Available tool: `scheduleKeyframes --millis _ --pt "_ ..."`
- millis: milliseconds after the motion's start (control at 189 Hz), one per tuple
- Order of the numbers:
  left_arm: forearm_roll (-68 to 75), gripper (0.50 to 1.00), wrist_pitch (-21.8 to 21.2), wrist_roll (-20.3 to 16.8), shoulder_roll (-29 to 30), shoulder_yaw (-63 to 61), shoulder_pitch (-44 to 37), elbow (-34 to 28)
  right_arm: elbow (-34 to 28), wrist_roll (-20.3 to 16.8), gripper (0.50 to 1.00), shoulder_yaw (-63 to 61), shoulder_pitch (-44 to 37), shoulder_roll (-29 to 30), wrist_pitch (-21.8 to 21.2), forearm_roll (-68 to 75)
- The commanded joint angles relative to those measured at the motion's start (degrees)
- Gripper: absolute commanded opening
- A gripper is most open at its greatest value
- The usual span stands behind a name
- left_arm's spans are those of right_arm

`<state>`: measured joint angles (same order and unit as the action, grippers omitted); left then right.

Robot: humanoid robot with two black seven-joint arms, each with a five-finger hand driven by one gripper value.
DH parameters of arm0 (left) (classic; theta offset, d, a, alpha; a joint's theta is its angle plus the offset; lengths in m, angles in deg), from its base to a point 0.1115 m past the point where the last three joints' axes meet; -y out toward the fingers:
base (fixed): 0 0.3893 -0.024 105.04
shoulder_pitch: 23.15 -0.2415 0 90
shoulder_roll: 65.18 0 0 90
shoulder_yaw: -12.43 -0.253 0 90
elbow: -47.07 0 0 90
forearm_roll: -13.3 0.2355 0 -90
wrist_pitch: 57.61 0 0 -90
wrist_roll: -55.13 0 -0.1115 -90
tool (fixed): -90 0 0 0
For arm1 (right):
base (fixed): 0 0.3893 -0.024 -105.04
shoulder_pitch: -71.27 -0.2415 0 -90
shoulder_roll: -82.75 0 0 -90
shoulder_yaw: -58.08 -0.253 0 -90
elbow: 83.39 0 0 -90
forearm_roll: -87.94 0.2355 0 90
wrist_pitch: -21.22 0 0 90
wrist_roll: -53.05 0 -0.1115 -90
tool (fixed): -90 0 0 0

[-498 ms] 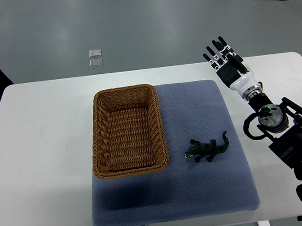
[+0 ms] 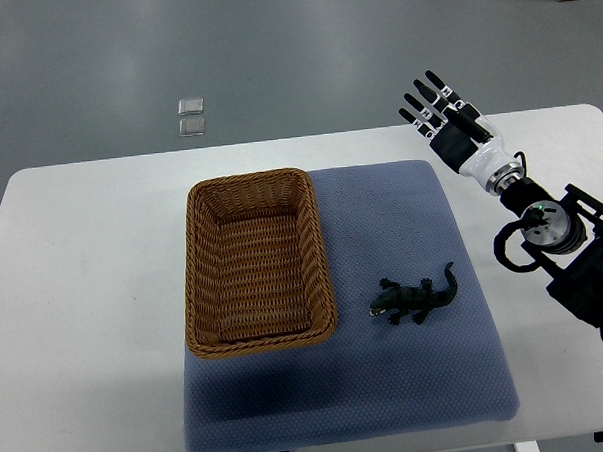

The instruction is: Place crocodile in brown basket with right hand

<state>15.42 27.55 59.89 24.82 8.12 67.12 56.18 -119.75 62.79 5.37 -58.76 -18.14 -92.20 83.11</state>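
Shifting right hand (image 2: 453, 127) slightly up-picture and leftward, fingertips (image 2: 416, 84) now reaching farther past the far edge of the table (image 2: 102, 245). Drawing wrist joint (image 2: 542, 224) and black forearm (image 2: 584, 284) up-picture and rightward, toward the right border, with less forearm showing.

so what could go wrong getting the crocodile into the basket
The crocodile is small and lies flat on the blue mat, so a grasp may push it rather than lift it. The right hand, open, hangs far off near the back edge of the table; a long reach could land off target. The basket stands near the crocodile, so its rim might get clipped on the way over.
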Motion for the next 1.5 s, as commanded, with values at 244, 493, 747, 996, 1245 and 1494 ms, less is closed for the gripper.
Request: scheduleKeyframes --millis 244,493,747,996,1245,1494 --pt "0.2 1.0 0.2 0.0 0.0 -0.2 0.1 0.4 -15.9 -8.8 0.926 26.3 -15.8 -20.6 -4.4 -37.4" --pt "0.2 1.0 0.3 0.0 0.0 -0.2 0.1 1.7 -22.6 -14.1 0.926 57.6 -40.1 -25.5 -10.2 -45.0" --pt "0.2 1.0 0.3 0.0 0.0 -0.3 0.2 1.6 -31.5 -15.1 0.926 74.2 -58.8 -24.8 -11.6 -44.1" --pt "0.1 1.0 0.3 0.0 0.0 -0.2 0.2 1.6 -36.7 -15.4 0.924 75.1 -61.7 -25.3 -10.5 -34.2" --pt "0.2 1.0 0.3 0.0 0.0 -0.2 0.2 1.7 -43.1 -14.9 0.924 74.9 -56.9 -29.5 0.0 -31.2" --pt "0.2 1.0 0.3 0.0 0.0 -0.2 0.2 1.7 -48.4 -14.0 0.921 74.6 -49.9 -34.6 6.0 -31.8"
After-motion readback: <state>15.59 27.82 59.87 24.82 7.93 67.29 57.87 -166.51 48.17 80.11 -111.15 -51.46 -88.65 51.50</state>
